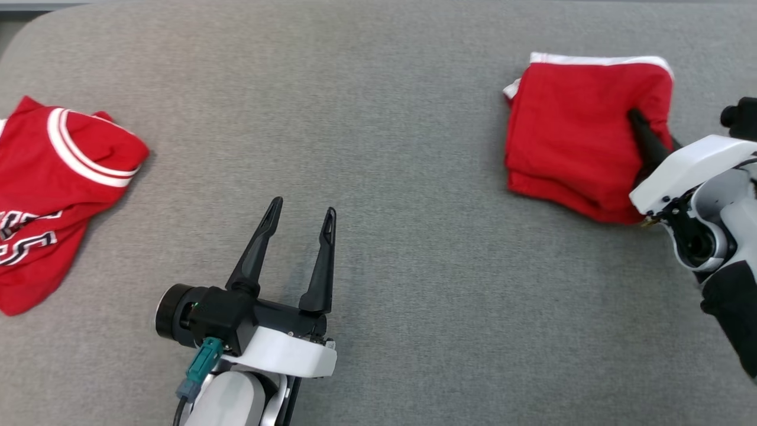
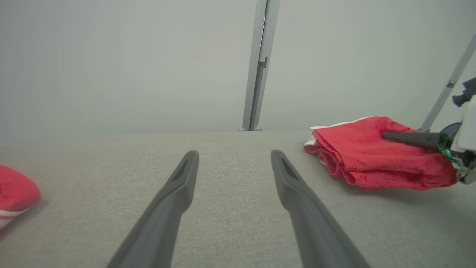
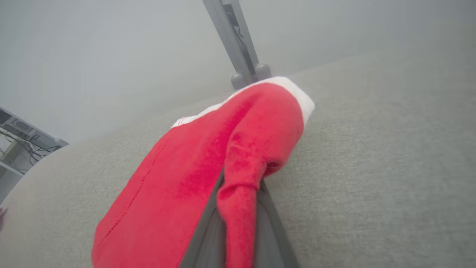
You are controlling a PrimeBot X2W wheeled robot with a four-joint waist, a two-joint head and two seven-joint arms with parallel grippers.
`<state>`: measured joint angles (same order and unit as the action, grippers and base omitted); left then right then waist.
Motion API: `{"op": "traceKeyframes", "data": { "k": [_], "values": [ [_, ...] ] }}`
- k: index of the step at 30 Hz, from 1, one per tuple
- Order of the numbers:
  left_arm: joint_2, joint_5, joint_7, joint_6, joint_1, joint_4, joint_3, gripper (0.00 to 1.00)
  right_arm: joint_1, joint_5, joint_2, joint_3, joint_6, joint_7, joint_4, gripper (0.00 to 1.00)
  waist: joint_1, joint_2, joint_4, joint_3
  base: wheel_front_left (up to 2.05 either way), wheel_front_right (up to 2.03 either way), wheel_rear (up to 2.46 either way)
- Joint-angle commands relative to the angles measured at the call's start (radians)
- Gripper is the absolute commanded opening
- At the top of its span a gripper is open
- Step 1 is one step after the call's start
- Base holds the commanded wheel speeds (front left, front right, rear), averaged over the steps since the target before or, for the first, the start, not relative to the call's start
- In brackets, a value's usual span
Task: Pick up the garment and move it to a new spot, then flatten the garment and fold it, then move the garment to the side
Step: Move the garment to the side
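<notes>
Garment, white band at far edge

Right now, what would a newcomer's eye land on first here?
The folded red garment with white trim at the far right of the grey table, its edge pinched in the right gripper. Next, the crumpled red jersey with white stripes and lettering at the left edge, and the left gripper open over bare table near the front.

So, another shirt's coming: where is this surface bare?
Bare: the wide middle of the grey surface, between the left gripper and the folded red garment, and the far strip. Crowded: left edge, crumpled red jersey; right edge, right gripper clamping that garment.
</notes>
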<state>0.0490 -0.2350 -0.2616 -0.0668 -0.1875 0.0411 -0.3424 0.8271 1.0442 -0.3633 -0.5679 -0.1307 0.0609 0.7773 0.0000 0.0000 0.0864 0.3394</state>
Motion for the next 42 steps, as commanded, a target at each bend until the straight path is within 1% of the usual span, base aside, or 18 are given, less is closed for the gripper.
{"op": "traceKeyframes", "data": {
  "k": [1, 7, 9, 12, 16, 19, 21, 24, 26, 31, 35, 42],
  "values": [
    [0.003, 0.013, -0.003, 0.007, -0.004, -0.010, 0.005, 1.00, 0.026, -0.020, -0.018, -0.012, 0.000, 0.030, 0.016, 0.00, 0.0000, 0.0000, -0.029, 0.020, 0.00, 0.00, 0.00],
    [0.003, 0.044, -0.003, 0.026, -0.035, -0.017, 0.019, 1.00, 0.072, -0.032, -0.024, -0.033, 0.000, 0.109, 0.064, 0.00, 0.0000, 0.0000, -0.106, 0.064, 0.00, 0.00, 0.00],
    [0.003, 0.061, -0.003, 0.041, -0.041, -0.014, 0.022, 1.00, 0.090, -0.027, -0.015, -0.042, 0.000, 0.138, 0.084, 0.00, 0.0000, 0.0000, -0.146, 0.086, 0.00, 0.00, 0.00],
    [0.004, 0.074, -0.003, 0.052, -0.058, -0.016, 0.029, 1.00, 0.106, -0.020, -0.009, -0.050, 0.000, 0.157, 0.103, 0.00, 0.0000, 0.0000, -0.184, 0.107, 0.00, 0.00, 0.00],
    [0.008, 0.093, -0.003, 0.068, -0.076, -0.027, 0.031, 1.00, 0.136, -0.023, -0.021, -0.068, 0.000, 0.174, 0.128, 0.00, 0.0000, 0.0000, -0.220, 0.136, 0.00, 0.00, 0.00],
    [0.013, 0.107, -0.003, 0.078, -0.089, -0.035, 0.033, 1.00, 0.165, -0.043, -0.045, -0.084, 0.000, 0.182, 0.142, 0.00, 0.0000, 0.0000, -0.235, 0.159, 0.00, 0.00, 0.00],
    [0.014, 0.110, -0.003, 0.083, -0.094, -0.037, 0.032, 1.00, 0.178, -0.053, -0.057, -0.094, 0.000, 0.183, 0.149, 0.00, 0.0000, 0.0000, -0.237, 0.167, 0.00, 0.00, 0.00],
    [0.020, 0.120, -0.003, 0.093, -0.104, -0.041, 0.031, 1.00, 0.223, -0.105, -0.097, -0.130, 0.000, 0.193, 0.163, 0.00, 0.0000, 0.0000, -0.236, 0.193, 0.00, 0.00, 0.00],
    [0.023, 0.125, -0.003, 0.097, -0.115, -0.041, 0.029, 1.00, 0.258, -0.168, -0.127, -0.174, 0.000, 0.198, 0.171, 0.00, 0.0000, 0.0000, -0.231, 0.210, 0.00, 0.00, 0.00],
    [0.023, 0.137, -0.003, 0.109, -0.136, -0.047, 0.019, 1.00, 0.354, -0.278, -0.188, -0.237, 0.000, 0.205, 0.207, 0.00, 0.0000, 0.0000, -0.203, 0.256, 0.00, 0.00, 0.00],
    [0.023, 0.142, -0.003, 0.113, -0.150, -0.052, 0.013, 1.00, 0.423, -0.357, -0.228, -0.252, 0.000, 0.207, 0.225, 0.00, 0.0000, 0.0000, -0.180, 0.282, 0.00, 0.00, 0.00],
    [0.027, 0.149, -0.001, 0.116, -0.159, -0.054, 0.005, 1.00, 0.483, -0.470, -0.285, -0.236, 0.000, 0.207, 0.244, 0.00, 0.0000, 0.0000, -0.150, 0.318, 0.00, 0.00, 0.00]
  ]
}}
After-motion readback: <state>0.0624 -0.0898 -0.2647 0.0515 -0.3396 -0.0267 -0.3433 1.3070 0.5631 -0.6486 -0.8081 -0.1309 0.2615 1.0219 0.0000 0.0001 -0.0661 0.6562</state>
